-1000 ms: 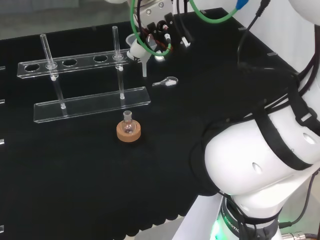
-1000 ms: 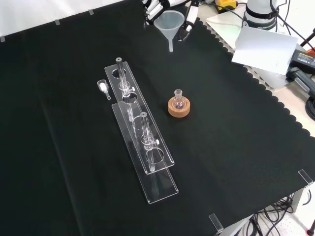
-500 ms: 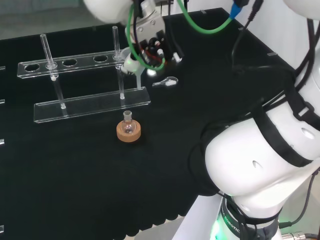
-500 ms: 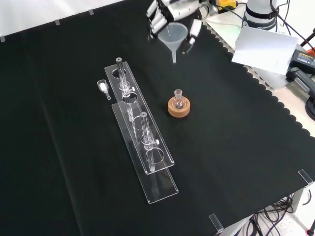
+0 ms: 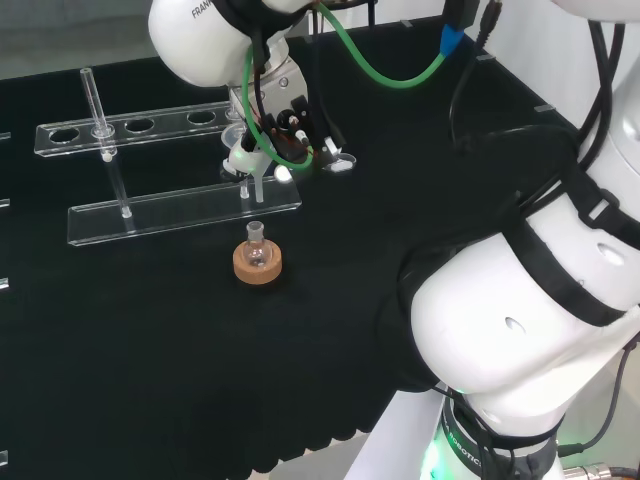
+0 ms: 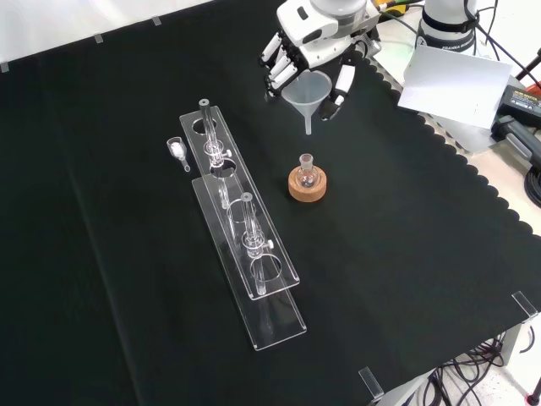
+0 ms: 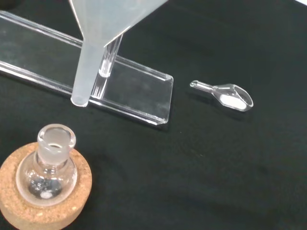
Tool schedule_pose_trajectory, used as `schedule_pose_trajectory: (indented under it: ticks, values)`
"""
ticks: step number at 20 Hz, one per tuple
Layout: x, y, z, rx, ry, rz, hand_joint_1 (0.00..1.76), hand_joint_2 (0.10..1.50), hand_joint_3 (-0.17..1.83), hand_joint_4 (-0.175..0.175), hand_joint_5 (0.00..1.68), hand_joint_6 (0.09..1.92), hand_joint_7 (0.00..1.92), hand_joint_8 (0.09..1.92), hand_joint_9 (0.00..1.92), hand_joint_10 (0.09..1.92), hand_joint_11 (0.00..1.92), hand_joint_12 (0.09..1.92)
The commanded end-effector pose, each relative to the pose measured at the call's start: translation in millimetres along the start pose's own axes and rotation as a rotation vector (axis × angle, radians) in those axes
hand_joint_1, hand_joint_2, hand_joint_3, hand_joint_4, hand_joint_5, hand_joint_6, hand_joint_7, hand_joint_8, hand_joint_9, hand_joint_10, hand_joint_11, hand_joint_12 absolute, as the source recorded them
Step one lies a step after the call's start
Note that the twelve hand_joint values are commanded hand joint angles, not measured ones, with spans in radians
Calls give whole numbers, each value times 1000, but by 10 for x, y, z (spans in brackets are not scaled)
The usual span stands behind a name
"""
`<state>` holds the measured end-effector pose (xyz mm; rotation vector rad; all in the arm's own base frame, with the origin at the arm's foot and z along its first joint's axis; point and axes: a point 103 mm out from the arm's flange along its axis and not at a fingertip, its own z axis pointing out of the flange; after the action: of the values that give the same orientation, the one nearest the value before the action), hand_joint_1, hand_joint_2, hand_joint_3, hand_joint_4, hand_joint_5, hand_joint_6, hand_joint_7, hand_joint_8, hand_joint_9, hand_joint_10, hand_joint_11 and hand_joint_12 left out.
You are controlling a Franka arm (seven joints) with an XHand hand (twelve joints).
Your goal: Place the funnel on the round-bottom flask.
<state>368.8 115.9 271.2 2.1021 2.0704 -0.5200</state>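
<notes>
Front view: I find the hand point(image 6: 314, 52) curled round the bowl of the funnel point(image 6: 308, 91), carrying it clear of the cloth with the stem pointing down. The round-bottom flask point(image 6: 307, 174) sits upright in its cork ring point(image 6: 307, 187) at about 6 o'clock from the funnel's stem tip, with a gap between tip and flask mouth. The test-tube rack point(image 6: 241, 228) lies at 9 o'clock from the flask, and a small scoop point(image 6: 178, 153) rests beyond it.

Head view: I see the hand point(image 5: 285, 125) over the rack's near end, the funnel stem point(image 5: 249, 190) hanging at 12 o'clock from the flask point(image 5: 257, 250), not yet over it.

Wrist view: the stem's open end point(image 7: 80, 98) hangs near the flask mouth point(image 7: 56, 138) but offset from it, no contact. The scoop point(image 7: 225, 95) lies well apart.

My judgement: to do this step well I bring the stem directly above the mouth first, keep it upright, then lower straight down. Descending while offset risks striking the rim and tipping the flask off the ring.
</notes>
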Motion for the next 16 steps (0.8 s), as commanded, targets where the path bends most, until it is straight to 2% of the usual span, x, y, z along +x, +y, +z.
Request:
schedule_pose_trajectory:
  ticks: [1,6,10,11,13,16]
  values:
    - [156,7,158,-22,10,-36,789,851,476,-51,819,716,956,762,1271,387,825,1088]
    - [214,29,243,-27,21,-46,790,854,480,-55,817,718,954,765,1271,387,828,1085]
    - [266,49,276,-36,5,-37,789,855,483,-57,815,720,953,767,1271,387,829,1083]
    - [265,56,285,-37,5,-36,789,855,483,-58,815,721,953,768,1271,387,830,1083]
    - [98,75,352,-39,32,-40,789,856,485,-58,814,722,952,769,1270,387,830,1082]
    - [176,87,346,-48,5,-50,789,857,486,-59,814,723,951,771,1270,387,831,1082]
